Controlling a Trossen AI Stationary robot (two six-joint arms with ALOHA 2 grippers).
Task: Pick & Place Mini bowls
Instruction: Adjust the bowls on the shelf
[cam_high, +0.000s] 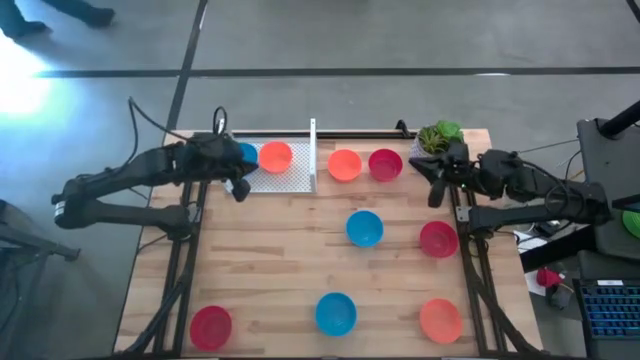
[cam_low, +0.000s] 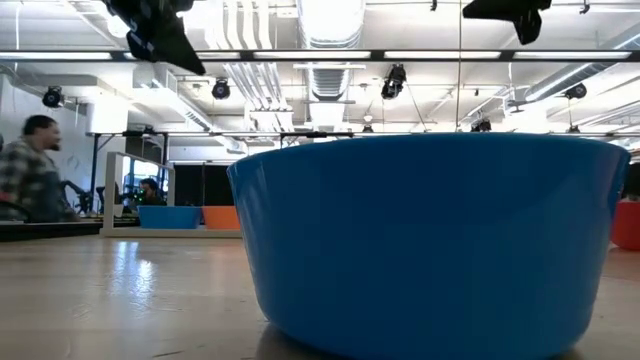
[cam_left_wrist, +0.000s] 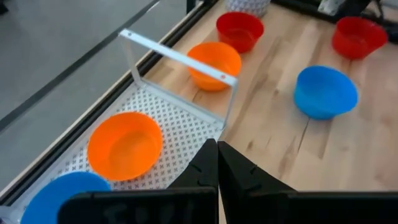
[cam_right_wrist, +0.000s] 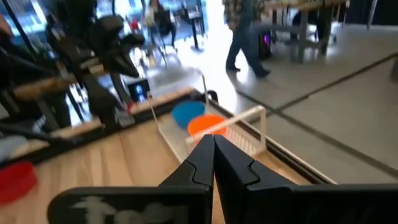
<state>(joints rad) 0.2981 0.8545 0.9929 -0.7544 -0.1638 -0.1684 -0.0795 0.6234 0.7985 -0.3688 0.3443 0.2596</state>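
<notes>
Nine mini bowls show in the high view. A blue bowl (cam_high: 247, 153) and an orange bowl (cam_high: 276, 156) sit in a white perforated tray (cam_high: 295, 178) at the far left. An orange bowl (cam_high: 344, 165) and a red bowl (cam_high: 385, 164) stand just right of the tray. A blue bowl (cam_high: 364, 228) and a red bowl (cam_high: 438, 239) sit mid-table. Red (cam_high: 211, 326), blue (cam_high: 335, 313) and orange (cam_high: 440, 320) bowls line the near edge. My left gripper (cam_high: 238, 188) (cam_left_wrist: 217, 158) hovers shut over the tray's near edge. My right gripper (cam_high: 437, 190) (cam_right_wrist: 213, 149) hangs shut at the far right.
A white plant pot with a green plant (cam_high: 437, 137) stands at the far right corner, close behind my right gripper. The tray has an upright white end wall (cam_high: 313, 150) on its right side. In the low view a person (cam_low: 30, 165) sits in the room behind.
</notes>
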